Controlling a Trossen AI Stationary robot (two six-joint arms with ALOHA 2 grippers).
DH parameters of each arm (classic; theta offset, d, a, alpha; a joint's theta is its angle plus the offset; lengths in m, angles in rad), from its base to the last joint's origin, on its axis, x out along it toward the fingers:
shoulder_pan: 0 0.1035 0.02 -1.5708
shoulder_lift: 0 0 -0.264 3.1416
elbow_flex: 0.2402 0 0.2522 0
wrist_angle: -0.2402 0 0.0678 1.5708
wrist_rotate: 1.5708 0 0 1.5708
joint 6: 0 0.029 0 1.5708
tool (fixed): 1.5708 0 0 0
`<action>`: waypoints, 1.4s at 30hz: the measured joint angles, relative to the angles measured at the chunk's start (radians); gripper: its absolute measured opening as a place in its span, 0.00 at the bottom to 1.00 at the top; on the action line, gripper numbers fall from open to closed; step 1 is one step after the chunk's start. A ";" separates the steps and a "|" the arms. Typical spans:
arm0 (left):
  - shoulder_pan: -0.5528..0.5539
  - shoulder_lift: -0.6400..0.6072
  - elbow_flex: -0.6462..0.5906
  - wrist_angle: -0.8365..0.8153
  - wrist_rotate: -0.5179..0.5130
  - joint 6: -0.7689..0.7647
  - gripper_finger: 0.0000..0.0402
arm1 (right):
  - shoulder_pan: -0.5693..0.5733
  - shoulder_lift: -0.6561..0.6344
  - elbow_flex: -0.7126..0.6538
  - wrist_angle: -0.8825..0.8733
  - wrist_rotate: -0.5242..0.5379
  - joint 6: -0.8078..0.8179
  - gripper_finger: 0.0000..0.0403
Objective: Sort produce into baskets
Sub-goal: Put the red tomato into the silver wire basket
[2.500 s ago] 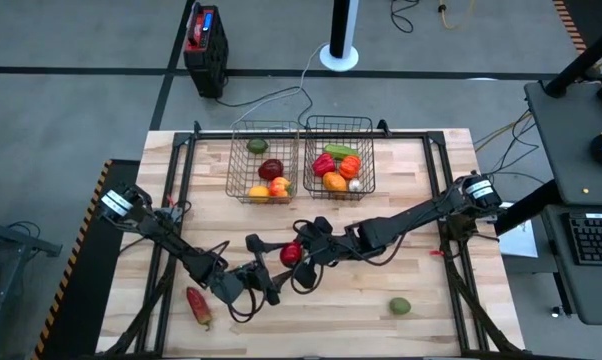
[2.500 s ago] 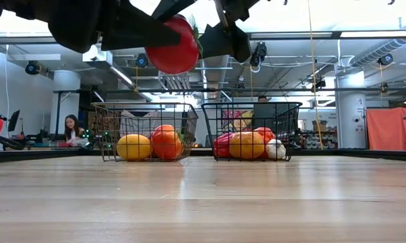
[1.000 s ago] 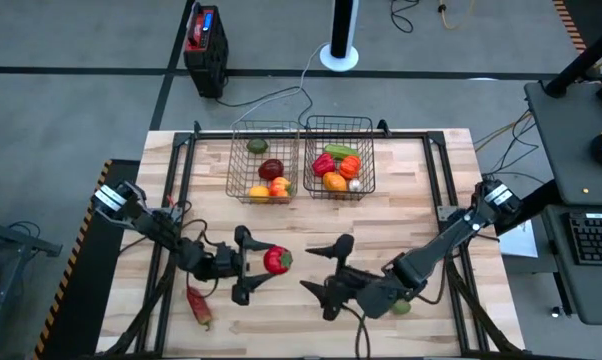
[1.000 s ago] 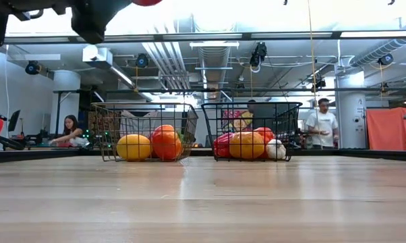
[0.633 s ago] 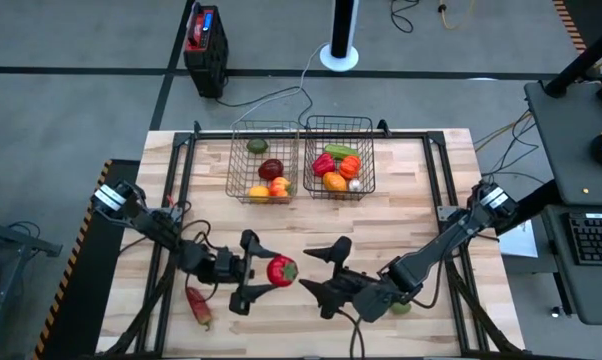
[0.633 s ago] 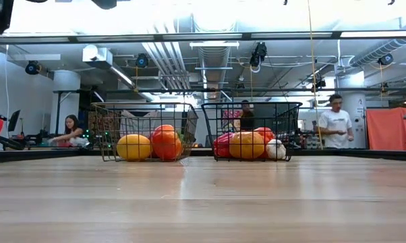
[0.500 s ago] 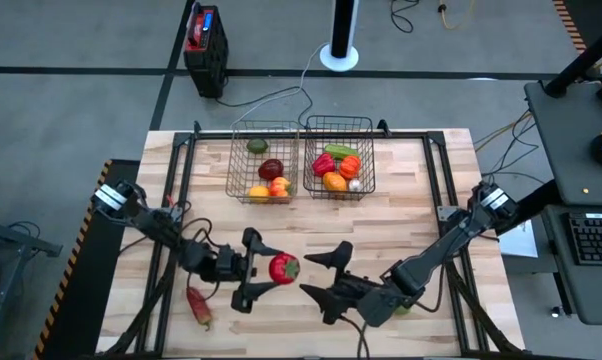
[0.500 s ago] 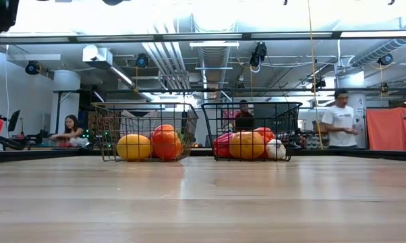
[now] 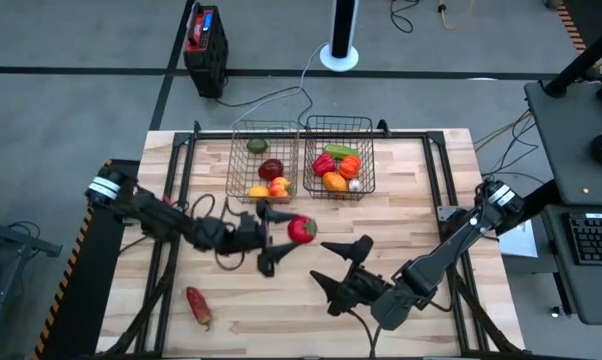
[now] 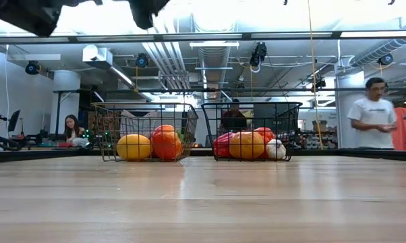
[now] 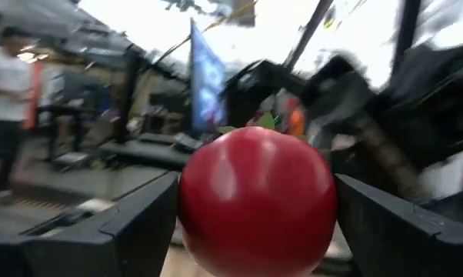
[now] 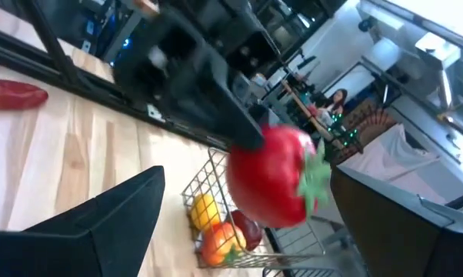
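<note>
My left gripper is shut on a red tomato above the middle of the table, just near of the two wire baskets. The left basket and the right basket stand side by side at the far edge, each holding several pieces of produce; they also show in the low view. My right gripper is open and empty, a little to the right and near of the tomato. A long red pepper lies on the table at the near left. My left gripper pinches the tomato's two opposite sides between its two fingers. The fingers come level from the table's left. The tomato is lifted clear of the table, its green leafy top showing in the right wrist view.
A black and red box and a white post base stand on the floor beyond the table. People are in the room behind. Bare wood lies at the table's near middle and far right.
My left gripper has carried the tomato up and toward the table's far side, closer to the baskets, keeping its hold. My right gripper has stayed open and drawn a little toward the near right.
</note>
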 joint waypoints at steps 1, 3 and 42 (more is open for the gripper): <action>0.021 -0.019 0.002 -0.051 0.000 0.000 0.77 | 0.000 -0.002 0.000 -0.013 0.001 0.019 0.90; 0.065 -0.063 0.004 -0.138 0.002 0.002 0.77 | 0.000 -0.006 0.000 -0.052 0.002 0.055 0.90; 0.795 -0.054 0.478 -2.056 0.132 0.420 0.77 | -0.018 -0.008 0.000 -0.192 0.000 0.276 0.90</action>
